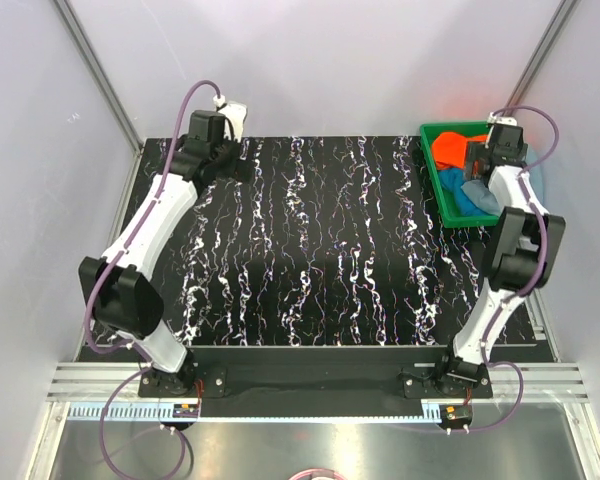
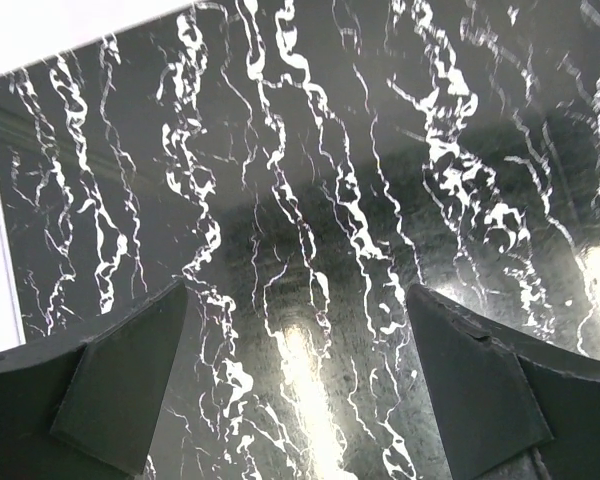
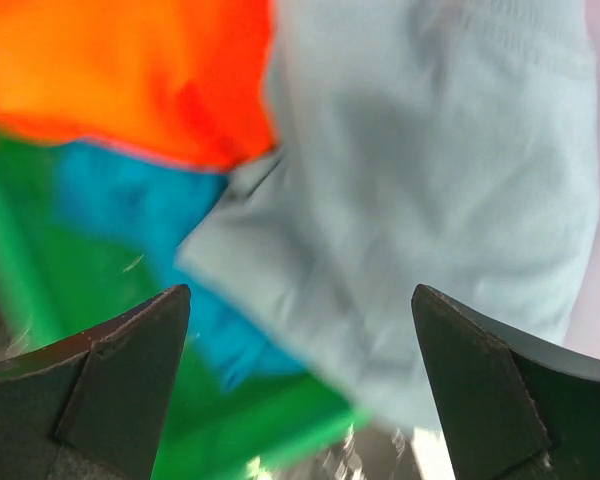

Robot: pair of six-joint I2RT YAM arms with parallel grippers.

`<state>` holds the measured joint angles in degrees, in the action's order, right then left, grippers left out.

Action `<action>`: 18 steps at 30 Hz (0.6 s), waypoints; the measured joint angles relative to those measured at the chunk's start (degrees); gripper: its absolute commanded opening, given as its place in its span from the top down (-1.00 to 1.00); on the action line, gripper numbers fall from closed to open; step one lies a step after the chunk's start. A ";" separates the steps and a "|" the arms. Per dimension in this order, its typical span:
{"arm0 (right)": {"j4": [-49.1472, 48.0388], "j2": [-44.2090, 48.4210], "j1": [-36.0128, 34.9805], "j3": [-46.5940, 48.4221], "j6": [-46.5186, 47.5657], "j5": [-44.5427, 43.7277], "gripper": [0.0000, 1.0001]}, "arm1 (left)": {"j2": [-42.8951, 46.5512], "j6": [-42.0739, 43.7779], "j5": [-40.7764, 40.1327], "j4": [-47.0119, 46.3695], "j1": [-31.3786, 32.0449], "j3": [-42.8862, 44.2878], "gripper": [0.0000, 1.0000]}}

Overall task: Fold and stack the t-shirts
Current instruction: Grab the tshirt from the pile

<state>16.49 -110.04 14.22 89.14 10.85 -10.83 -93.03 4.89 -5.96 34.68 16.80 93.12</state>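
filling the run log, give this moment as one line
left gripper: open over table | right gripper: open above grey-blue t-shirt in green tray | folding: not started

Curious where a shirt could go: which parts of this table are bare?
The black tabletop is bare from its left edge to the green tray. The far right corner is crowded: t-shirts fill the tray, right end effector above.

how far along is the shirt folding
Nothing looks done: the orange shirt, grey-blue shirt and bright blue shirt lie bunched in the green tray, none folded. In hand: the right hand hovers open over them, holding nothing. The left hand is open above the table. Left: all folding and stacking.
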 measured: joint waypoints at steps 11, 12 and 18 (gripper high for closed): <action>0.42 -20.72 0.55 24.11 4.39 -10.51 -0.86 | -8.83 1.88 -0.31 3.15 1.95 0.07 -0.98; 0.59 -21.38 0.57 24.26 4.44 -10.80 -0.63 | -9.11 2.21 -0.28 3.34 2.32 0.15 -0.98; 2.71 -23.54 0.57 25.09 3.87 -10.88 1.00 | -9.33 2.86 -0.42 3.17 3.21 2.12 -0.98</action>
<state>19.20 -133.58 14.79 114.24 14.72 -21.71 -102.37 7.75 -6.37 37.85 20.01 95.24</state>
